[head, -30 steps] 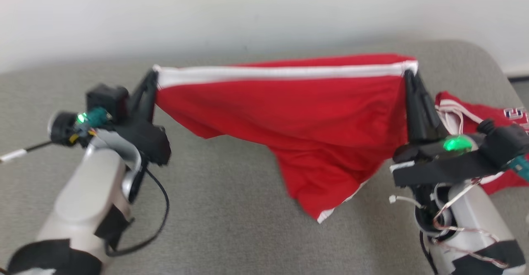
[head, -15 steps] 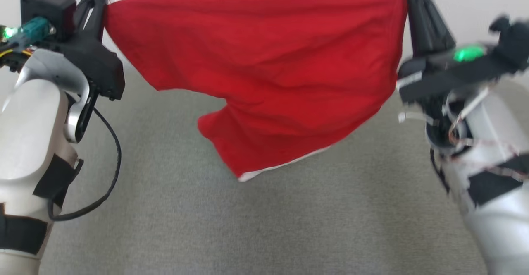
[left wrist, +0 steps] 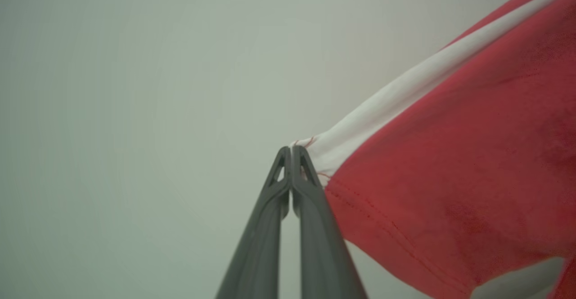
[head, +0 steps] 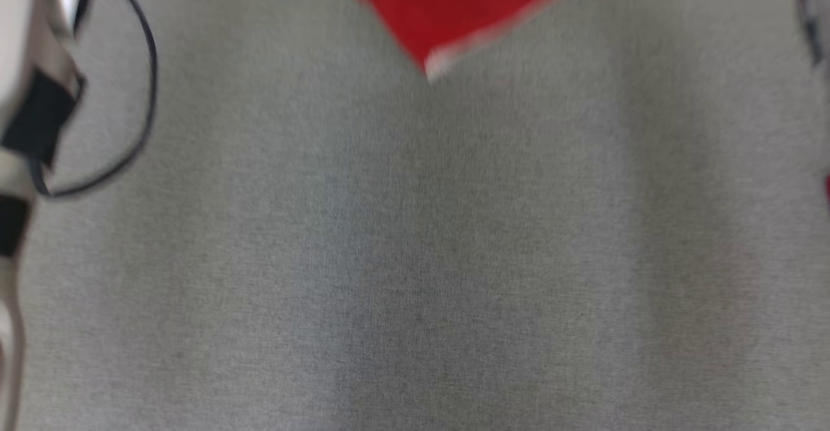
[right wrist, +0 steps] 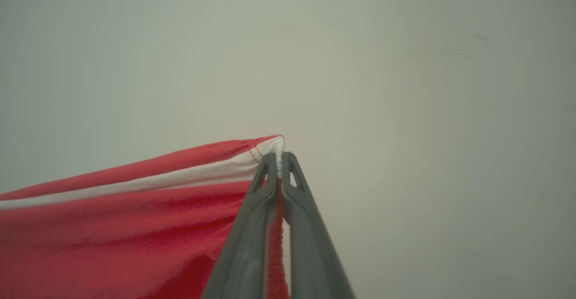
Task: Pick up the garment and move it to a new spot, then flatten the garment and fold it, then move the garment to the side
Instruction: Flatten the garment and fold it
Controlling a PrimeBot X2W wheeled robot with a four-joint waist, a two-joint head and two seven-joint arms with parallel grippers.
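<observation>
The garment [head: 454,10] is red cloth with a white band; in the head view its lowest corner hangs down from the top edge above the grey surface. In the left wrist view my left gripper [left wrist: 291,151] is shut on one white-banded corner of the garment [left wrist: 450,164], which stretches away to the right. My right gripper [right wrist: 278,157] is shut on the other banded corner in the right wrist view, with the garment [right wrist: 112,227] spreading to the left. Both fingertip pairs point at a plain pale wall.
A grey cloth-covered surface [head: 415,256] lies below. My left forearm [head: 26,113] with a looping black cable [head: 139,94] sits at the left edge of the head view. A sliver of red [head: 827,191] shows at the right edge.
Both grippers have lifted the stretched garment upward, out past the top of the head view. The head view has also shifted, and it now looks down at the grey surface.
</observation>
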